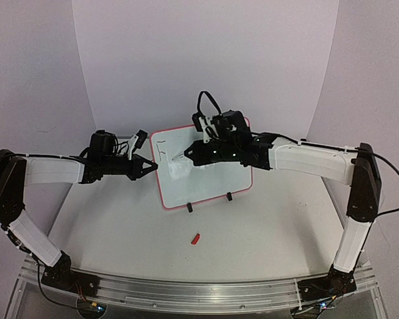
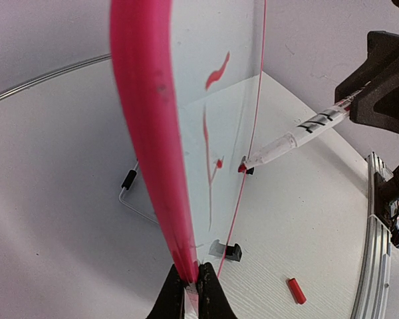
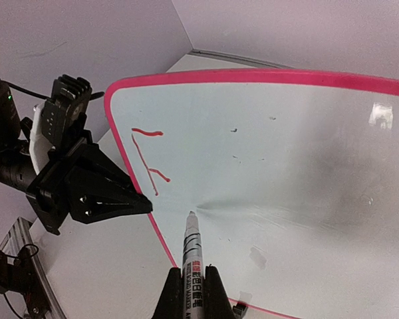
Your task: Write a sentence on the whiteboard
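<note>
The whiteboard (image 1: 213, 183) stands upright on two small black feet (image 1: 229, 197) at mid-table, its rim pink. Of the sentence, only a red "F" (image 3: 146, 156) shows, at the board's upper left. My left gripper (image 1: 153, 166) is shut on the board's left rim (image 2: 143, 119), its jaws pinching the pink edge (image 2: 191, 279). My right gripper (image 3: 191, 286) is shut on a white marker (image 3: 191, 246). The marker's tip sits close to the board face, below and right of the "F". I cannot tell whether the tip touches.
A small red marker cap (image 1: 195, 238) lies on the table in front of the board. A wire stand (image 2: 130, 193) props the board from behind. A metal rail (image 1: 186, 292) runs along the table's near edge.
</note>
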Controlling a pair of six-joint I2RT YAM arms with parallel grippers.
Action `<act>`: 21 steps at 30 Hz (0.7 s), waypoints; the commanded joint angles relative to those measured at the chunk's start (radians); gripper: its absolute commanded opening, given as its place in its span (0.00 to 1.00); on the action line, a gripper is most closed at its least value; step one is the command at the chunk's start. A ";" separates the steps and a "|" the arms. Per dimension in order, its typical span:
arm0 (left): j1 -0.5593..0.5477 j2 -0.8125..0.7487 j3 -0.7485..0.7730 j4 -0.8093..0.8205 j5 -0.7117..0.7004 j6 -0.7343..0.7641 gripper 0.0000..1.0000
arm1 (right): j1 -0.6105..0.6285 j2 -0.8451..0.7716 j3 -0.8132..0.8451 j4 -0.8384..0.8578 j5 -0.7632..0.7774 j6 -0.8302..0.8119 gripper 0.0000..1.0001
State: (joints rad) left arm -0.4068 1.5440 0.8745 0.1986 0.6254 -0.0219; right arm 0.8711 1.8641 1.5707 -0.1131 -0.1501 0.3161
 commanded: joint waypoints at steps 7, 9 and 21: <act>0.001 0.011 0.014 -0.021 -0.068 0.068 0.00 | 0.005 0.001 0.038 0.064 0.029 0.012 0.00; 0.002 0.013 0.014 -0.020 -0.068 0.069 0.00 | 0.004 0.001 0.040 0.067 0.029 0.011 0.00; 0.001 0.016 0.014 -0.021 -0.068 0.068 0.00 | 0.004 0.032 0.048 0.069 0.057 0.007 0.00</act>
State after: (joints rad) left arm -0.4068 1.5440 0.8745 0.1986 0.6250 -0.0216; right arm 0.8711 1.8694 1.5711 -0.0723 -0.1200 0.3195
